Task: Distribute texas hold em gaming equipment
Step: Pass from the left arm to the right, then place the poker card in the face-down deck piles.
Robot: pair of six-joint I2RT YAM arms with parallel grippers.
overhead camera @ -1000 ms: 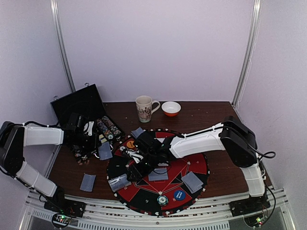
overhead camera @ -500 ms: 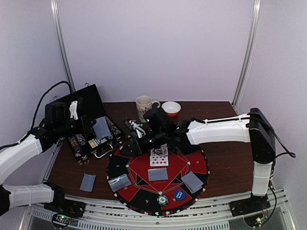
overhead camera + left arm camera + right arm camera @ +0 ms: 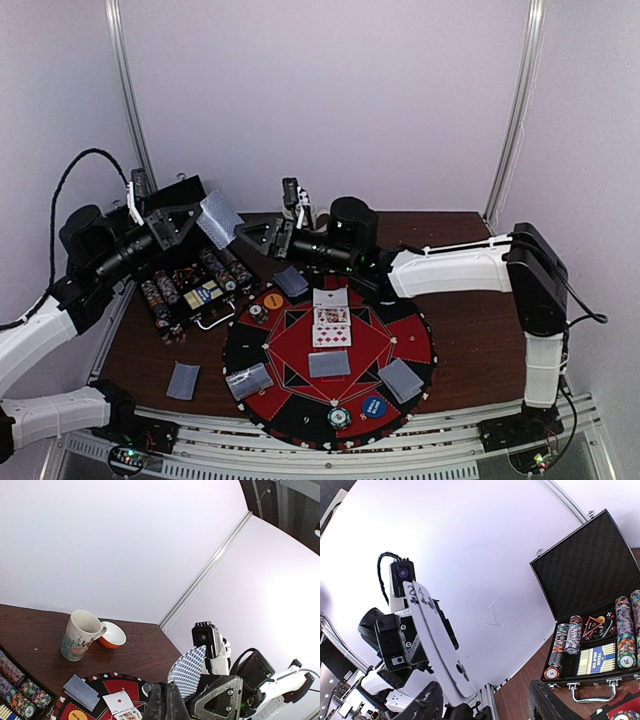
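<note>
Grey-blue cards (image 3: pixel 221 219) are up in the air over the open black case (image 3: pixel 590 565) at the back left of the worktop (image 3: pixel 460 250); the left pincer (image 3: pixel 196 218) is squeezed tight on them. The right wrist view shows their white fronts, a two and a four of clubs (so it looks like more than one card). The right pincer (image 3: pixel 247 236) is close by with its fingers (image 3: pixel 426 704) apart, one on each side of the bottom of the cards; I cannot see them touching.

I think this is a pass from one pincer to the other, and it could go wrong in a few ways; if the left pincer lets go before the right one has closed, the cards would drop into the case and might flip over; if the right one grabs only the very edge, a card could slide out or bend; if it grabs just one card, the other could flutter down; the two pincers are so near that they could bump. More cards (image 3: pixel 330 364) lie on the round red-and-black mat (image 3: pixel 405 345) with little discs (image 3: pixel 373 407); the chips (image 3: pixel 626 630) sit in the case.
</note>
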